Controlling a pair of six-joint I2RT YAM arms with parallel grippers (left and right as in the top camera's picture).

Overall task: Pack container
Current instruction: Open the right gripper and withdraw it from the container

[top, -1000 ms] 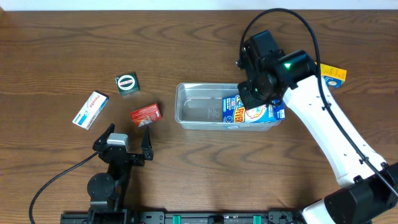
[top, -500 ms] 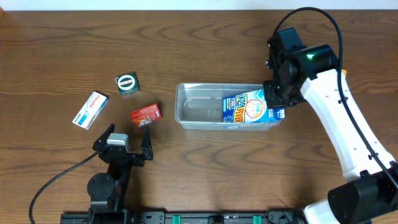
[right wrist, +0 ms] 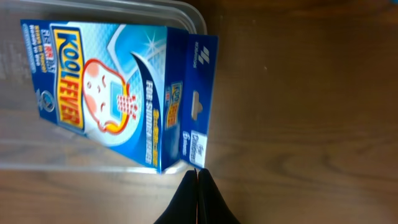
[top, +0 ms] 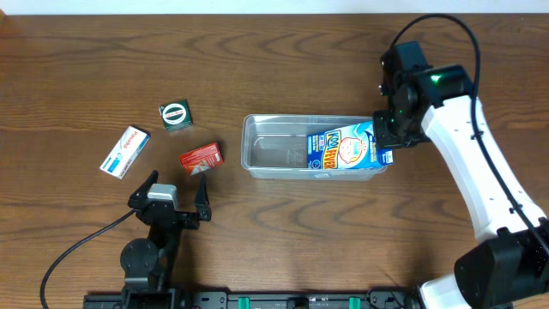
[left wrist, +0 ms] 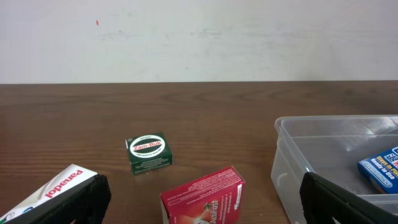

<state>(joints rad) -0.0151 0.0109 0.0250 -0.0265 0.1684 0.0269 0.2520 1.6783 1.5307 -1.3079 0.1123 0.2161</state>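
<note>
Blue cardboard box (right wrist: 106,93) of fever patches fills the right wrist view. It lies in the clear plastic rectangular container (right wrist: 143,7) with its hang-tab end poking out past the rim. The right gripper (right wrist: 198,190) has its two fingers pressed together with nothing between them, and its tip is just beside that tab end. Whether it touches the card I cannot tell from this angle. The step in hand looks like seating the blue box. A slow, level push on the overhanging end toward the container's middle should do it, gentle enough that the light container does not slide.

From overhead, the container sits mid-table with the blue box tilted in its right end, one corner over the rim. The right gripper is at that end, just outside the wall. Well to the left lie a small green box (top: 175,115), a white and blue box (top: 125,151) and a red box (top: 201,157), all outside the container. The left gripper (top: 171,190) sits at the near edge, left of the container and apart from it.

In the left wrist view, the left gripper's fingers are spread wide and hold nothing. The red box lies just ahead and the container is to the right.
</note>
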